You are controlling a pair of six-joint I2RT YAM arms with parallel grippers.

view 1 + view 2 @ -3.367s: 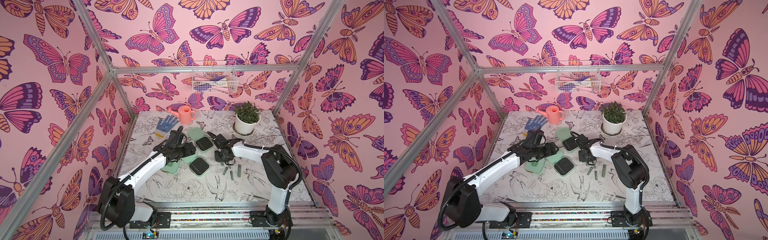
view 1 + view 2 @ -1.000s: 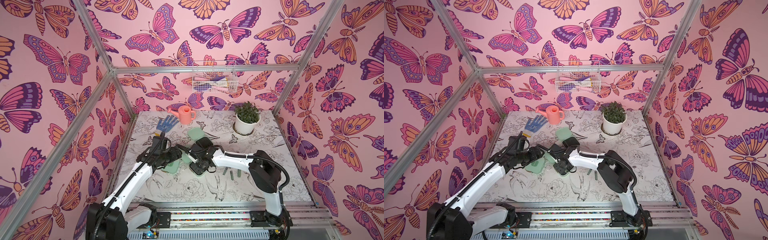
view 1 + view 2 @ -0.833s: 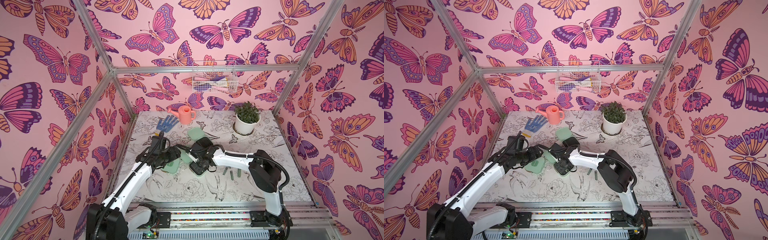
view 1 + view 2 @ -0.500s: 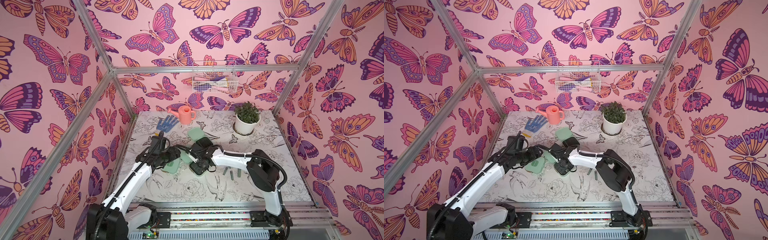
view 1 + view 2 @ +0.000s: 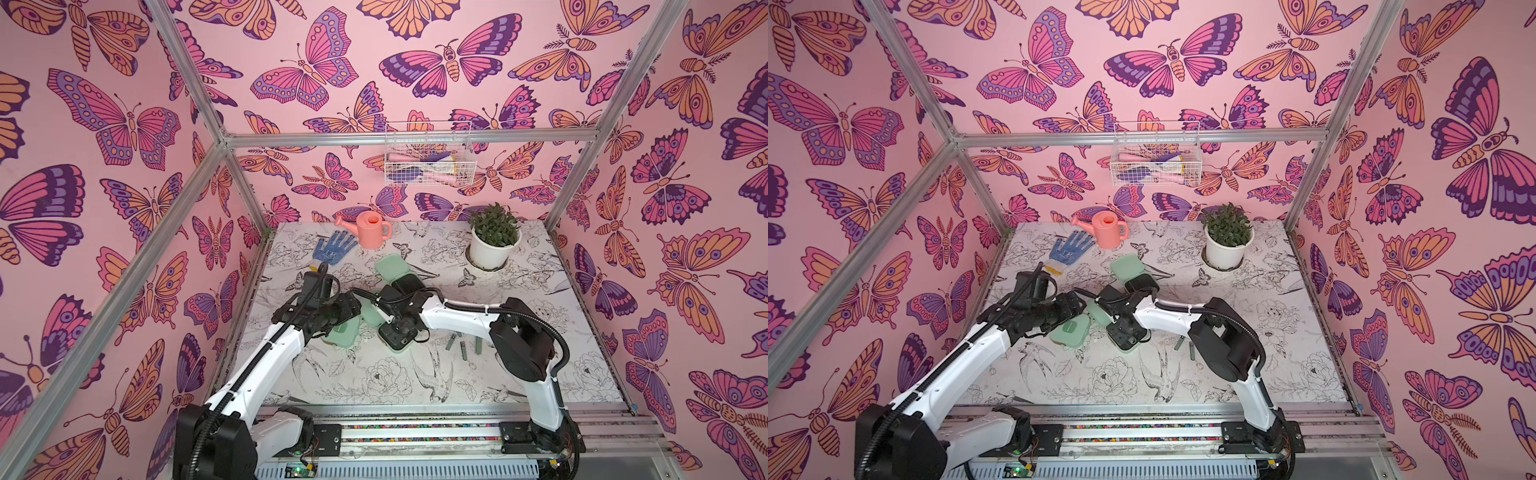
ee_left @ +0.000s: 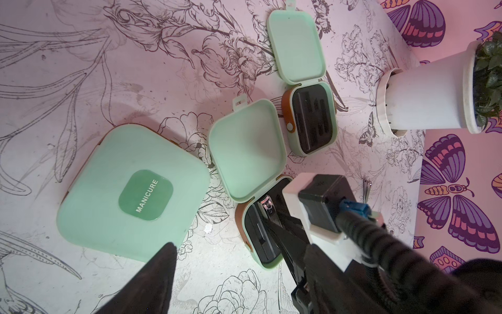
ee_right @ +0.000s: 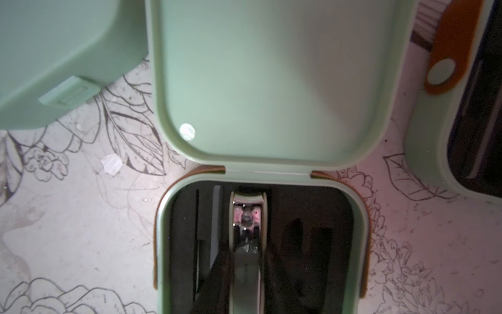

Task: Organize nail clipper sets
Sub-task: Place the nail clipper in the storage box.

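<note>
Nail clipper (image 7: 245, 244): slim, grey-green, bright metal head, pinched lengthwise by the right claw (image 7: 245, 274). Placed within the black tray of the middle case (image 6: 245, 149), head toward the hinge; seated in its slot or held just above, not to be told. Close detail in the right wrist view alone. In the left wrist view only the metal head showing past the black fingers (image 6: 279, 236); in both top views hidden under the right wrist. Middle case: lid laid open, near the table's (image 5: 374, 382) centre. Closed case (image 6: 130, 190): just beside it on the robot's left, "MANICURE" label legible in the left wrist view only. Far case (image 6: 309, 119): open, black slotted tray, orange side strap, farther back toward the potted plant (image 5: 494, 241). Three loose tools (image 5: 462, 352): on the table between middle case and right elbow, caught by the top views, too small to tell apart. Right arm: reaching in from the right, forearm low, wrist bent down over the tray. Left arm: stretched forward, left claw (image 5: 351, 311) spread wide, gripping nothing, hovering above the closed case. Both fingers (image 6: 160, 271) in view at the frame's edge. Behind: blue dotted glove (image 5: 332, 249), pink watering can (image 5: 372, 228), wire basket (image 5: 428, 162), contents hard to make out.
</note>
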